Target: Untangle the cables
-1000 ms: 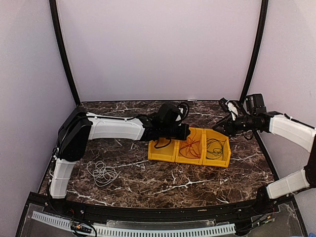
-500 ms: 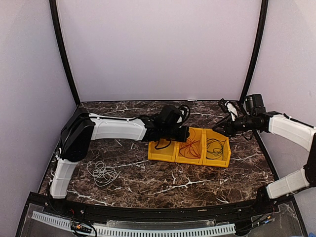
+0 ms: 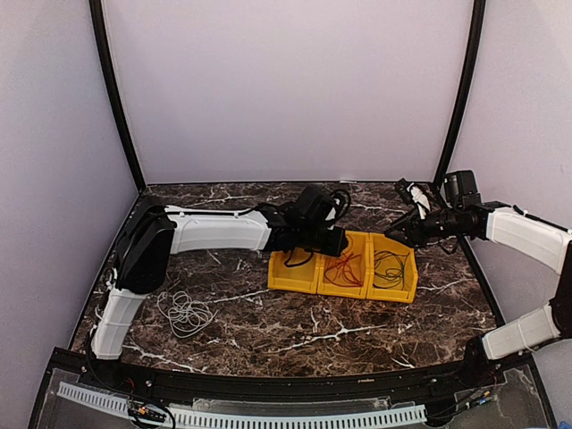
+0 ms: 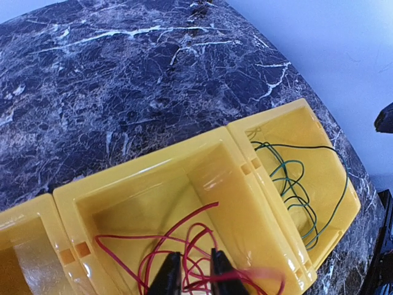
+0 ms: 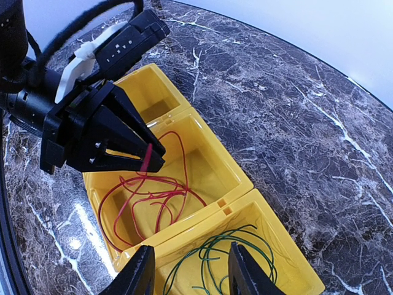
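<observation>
Three yellow bins (image 3: 342, 291) stand in a row mid-table. The red cable (image 4: 184, 233) lies looped in the middle bin (image 4: 153, 178). My left gripper (image 4: 195, 270) hangs low over it, jaws a narrow gap apart, with one blurred red strand across the right fingertip (image 4: 222, 270). It also shows in the right wrist view (image 5: 147, 158). A dark green cable (image 5: 233, 252) lies in the right bin (image 4: 331, 184). My right gripper (image 5: 191, 270) is open and empty above that bin. The white cable (image 3: 185, 313) lies on the table at the left. A black loop (image 3: 295, 259) of my left arm's own cable shows over the left bin.
The bins sit right of centre on the dark marble table (image 3: 295, 331). The left arm (image 3: 214, 232) stretches across the table's back half. Pale walls close in the back and sides. A black rail (image 3: 268, 384) runs along the near edge.
My left gripper has hardly moved over the bins. The right arm has barely moved.
</observation>
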Controlling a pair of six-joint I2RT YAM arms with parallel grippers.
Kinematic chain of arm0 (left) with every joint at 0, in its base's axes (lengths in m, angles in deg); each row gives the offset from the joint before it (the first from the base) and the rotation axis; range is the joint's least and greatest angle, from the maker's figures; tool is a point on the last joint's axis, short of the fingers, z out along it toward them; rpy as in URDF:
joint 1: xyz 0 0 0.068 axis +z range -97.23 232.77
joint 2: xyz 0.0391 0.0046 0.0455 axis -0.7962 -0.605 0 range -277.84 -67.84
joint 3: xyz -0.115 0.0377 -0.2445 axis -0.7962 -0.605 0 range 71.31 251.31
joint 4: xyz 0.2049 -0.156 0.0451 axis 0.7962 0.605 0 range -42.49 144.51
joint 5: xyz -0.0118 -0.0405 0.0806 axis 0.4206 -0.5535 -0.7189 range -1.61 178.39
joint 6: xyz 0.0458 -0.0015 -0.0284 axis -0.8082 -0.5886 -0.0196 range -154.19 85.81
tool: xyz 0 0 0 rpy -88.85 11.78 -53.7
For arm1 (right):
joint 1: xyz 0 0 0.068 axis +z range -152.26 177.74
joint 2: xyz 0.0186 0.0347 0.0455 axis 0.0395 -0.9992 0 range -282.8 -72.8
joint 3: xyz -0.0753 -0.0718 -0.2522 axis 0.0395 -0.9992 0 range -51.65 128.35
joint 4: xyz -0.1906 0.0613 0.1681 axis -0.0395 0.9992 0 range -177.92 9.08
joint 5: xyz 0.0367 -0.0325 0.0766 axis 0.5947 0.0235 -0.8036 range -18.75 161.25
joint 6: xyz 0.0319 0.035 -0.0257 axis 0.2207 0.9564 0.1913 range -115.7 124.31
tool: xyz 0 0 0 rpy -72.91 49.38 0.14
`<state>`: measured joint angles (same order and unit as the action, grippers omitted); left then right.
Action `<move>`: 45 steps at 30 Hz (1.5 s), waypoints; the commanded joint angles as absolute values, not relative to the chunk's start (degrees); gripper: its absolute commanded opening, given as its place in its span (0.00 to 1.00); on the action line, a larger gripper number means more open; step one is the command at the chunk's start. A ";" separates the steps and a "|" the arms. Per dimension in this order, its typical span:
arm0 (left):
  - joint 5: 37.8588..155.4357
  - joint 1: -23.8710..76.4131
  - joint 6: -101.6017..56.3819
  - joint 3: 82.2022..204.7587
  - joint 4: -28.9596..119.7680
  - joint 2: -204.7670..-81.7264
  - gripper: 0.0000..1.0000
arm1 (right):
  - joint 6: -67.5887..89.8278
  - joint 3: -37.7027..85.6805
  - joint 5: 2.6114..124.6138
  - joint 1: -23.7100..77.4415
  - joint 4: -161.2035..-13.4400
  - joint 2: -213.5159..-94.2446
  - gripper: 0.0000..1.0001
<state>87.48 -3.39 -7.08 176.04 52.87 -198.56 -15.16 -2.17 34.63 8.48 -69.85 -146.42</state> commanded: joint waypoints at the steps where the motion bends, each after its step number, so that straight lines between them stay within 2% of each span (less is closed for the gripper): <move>1: 85.70 -3.71 -9.11 181.58 59.04 -197.73 0.22 | -15.60 -2.51 33.93 8.37 -70.09 -145.67 0.43; 3: 83.62 -3.80 -9.26 183.26 61.96 -197.35 0.30 | -15.61 -2.51 33.90 8.37 -70.11 -145.55 0.43; 5: 81.92 -3.78 -9.79 184.06 64.37 -196.58 0.32 | -15.69 -2.51 34.03 8.33 -70.00 -145.40 0.43; 19: 74.22 -3.76 -15.26 182.64 82.37 -187.35 0.39 | -15.89 -2.51 34.08 8.37 -69.98 -144.95 0.43; 25: 70.02 -3.73 -13.95 166.97 76.66 -175.03 0.40 | -16.04 -2.43 33.91 8.36 -69.85 -145.26 0.43; 28: 67.37 -3.69 -12.69 162.85 77.89 -170.36 0.43 | -16.04 -2.51 33.66 8.34 -69.81 -145.23 0.43; 31: 63.97 -3.68 -9.02 157.78 82.21 -167.36 0.47 | -16.06 -2.47 33.48 8.37 -69.86 -145.20 0.43; 37: 61.60 -3.15 4.32 145.36 92.87 -159.53 0.47 | -16.03 -2.35 33.20 8.53 -69.85 -145.35 0.44; 40: 61.12 -1.63 9.87 141.92 103.05 -155.97 0.47 | -16.01 -2.25 33.20 8.81 -69.77 -145.77 0.44; 45: 60.74 -0.87 10.25 137.89 110.42 -153.49 0.47 | -15.76 -2.16 33.11 9.38 -69.87 -146.27 0.44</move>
<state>62.74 -1.66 6.50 140.37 99.76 -157.38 -15.42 -2.17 33.80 8.77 -69.46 -146.18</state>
